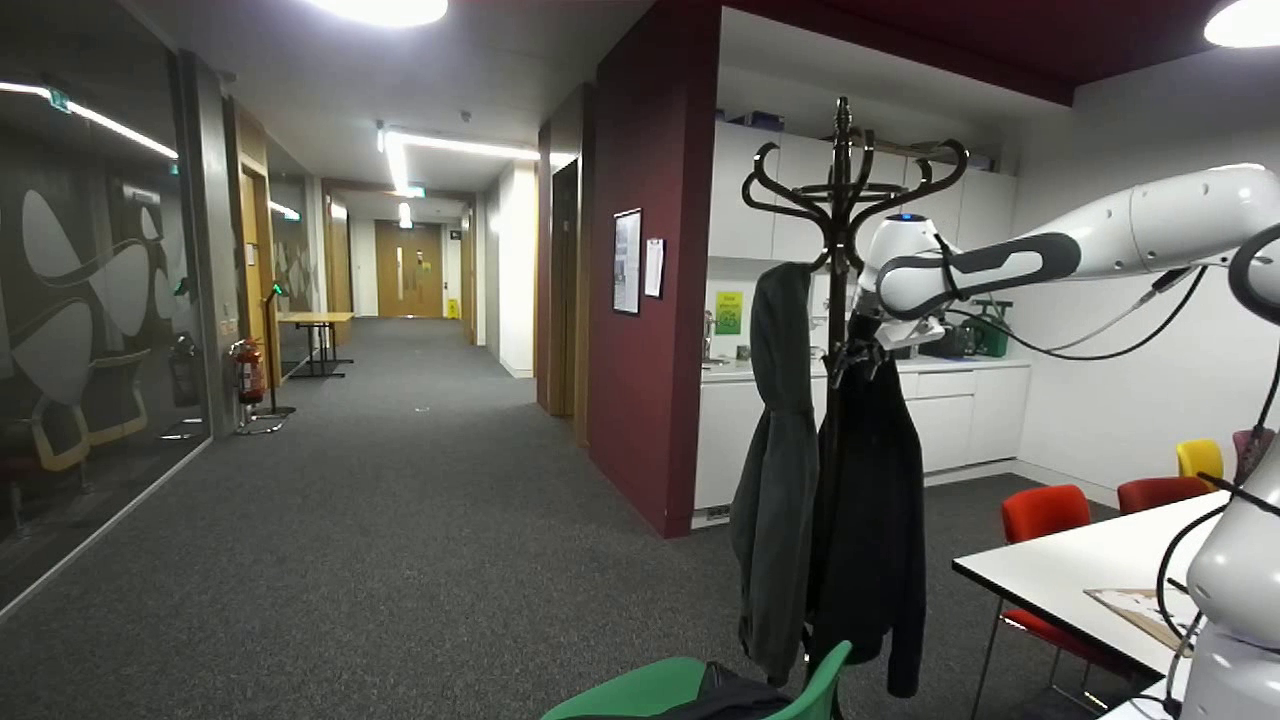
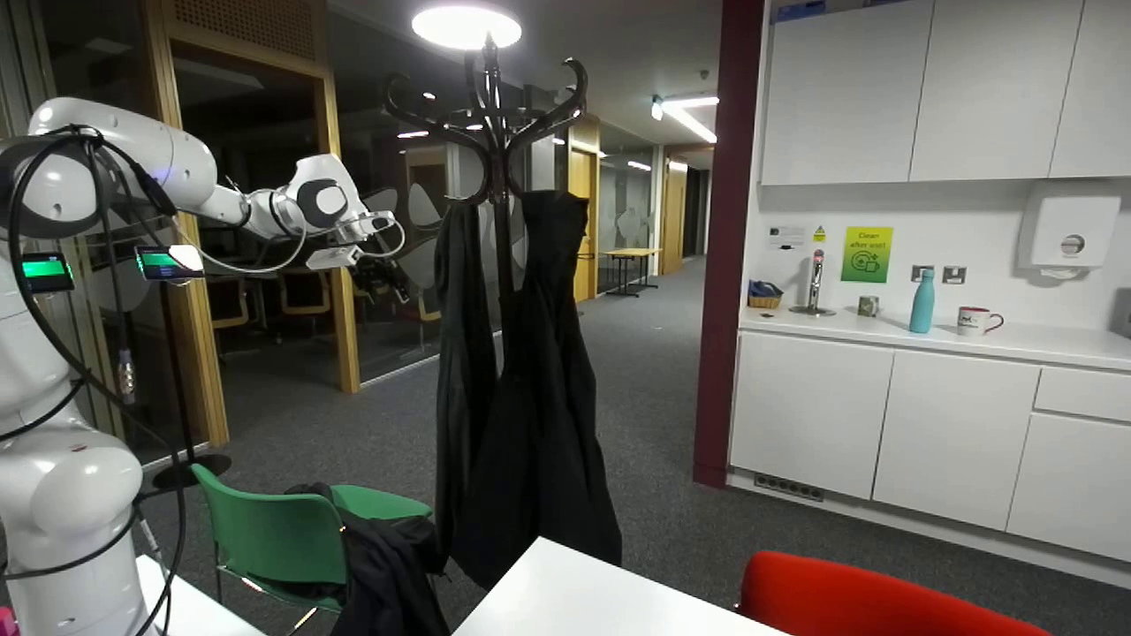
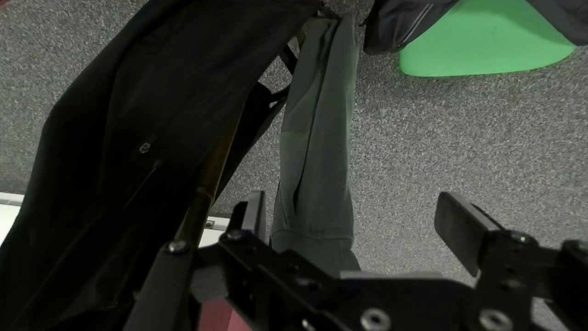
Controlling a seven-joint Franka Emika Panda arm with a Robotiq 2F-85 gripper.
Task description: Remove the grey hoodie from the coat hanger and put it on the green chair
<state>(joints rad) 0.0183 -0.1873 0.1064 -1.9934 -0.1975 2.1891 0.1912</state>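
Observation:
The grey hoodie [image 1: 780, 450] hangs limp from a hook of the black coat hanger [image 1: 841, 185]. Both also show in an exterior view, the hoodie [image 2: 461, 353] left of the hanger's pole [image 2: 501, 238]. My gripper [image 1: 858, 364] is high beside the hanger; it also shows left of the hoodie, apart from it, in an exterior view [image 2: 385, 284]. In the wrist view the gripper [image 3: 356, 216] is open and empty. The hoodie [image 3: 321, 151] shows beyond the gap, closer to the left finger. The green chair [image 2: 274, 539] stands low beside the hanger; its seat shows at the wrist view's top right [image 3: 482, 41].
A black jacket [image 1: 875, 520] hangs beside the hoodie and fills the wrist view's left side [image 3: 151, 115]. A dark garment [image 2: 389, 574] lies over the green chair. A white table [image 2: 583, 601] and red chairs [image 1: 1045, 512] stand nearby. Kitchen cupboards [image 2: 813, 415] stand behind.

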